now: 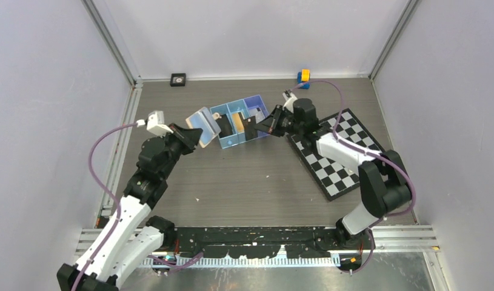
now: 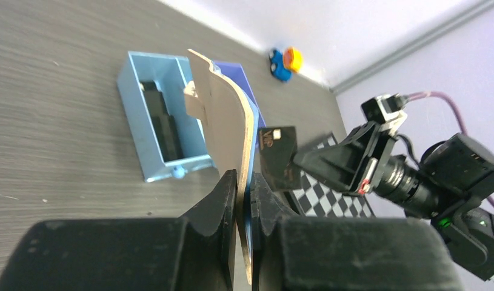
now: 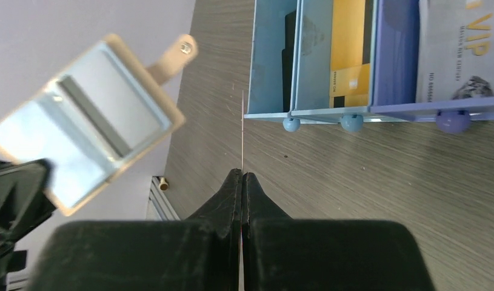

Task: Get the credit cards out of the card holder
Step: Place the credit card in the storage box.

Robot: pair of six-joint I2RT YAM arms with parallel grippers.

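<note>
The card holder (image 1: 203,126) sits left of centre in the overhead view. It is open and stands on edge, with its snap tab at the upper edge. The left gripper (image 2: 243,182) is clamped on its lower edge, one finger on each side of the tan flap. Just right of the holder in the left wrist view, and not touching it, a black card (image 2: 279,157) is pinched by one edge in the right gripper (image 3: 242,179). The right wrist view shows this card only as a thin line rising from the closed fingertips. Behind both, toward upper centre of the overhead view, the blue tray (image 2: 132,124) rests on the table (image 1: 250,182). Its three compartments contain a dark card (image 3: 290,48), an orange card (image 3: 347,48) and a pale card (image 3: 459,42) marked VIP. A checkerboard mat (image 1: 338,160) lies at the right under the right arm. A blue and orange toy (image 1: 303,77) stands by the far wall.
</note>
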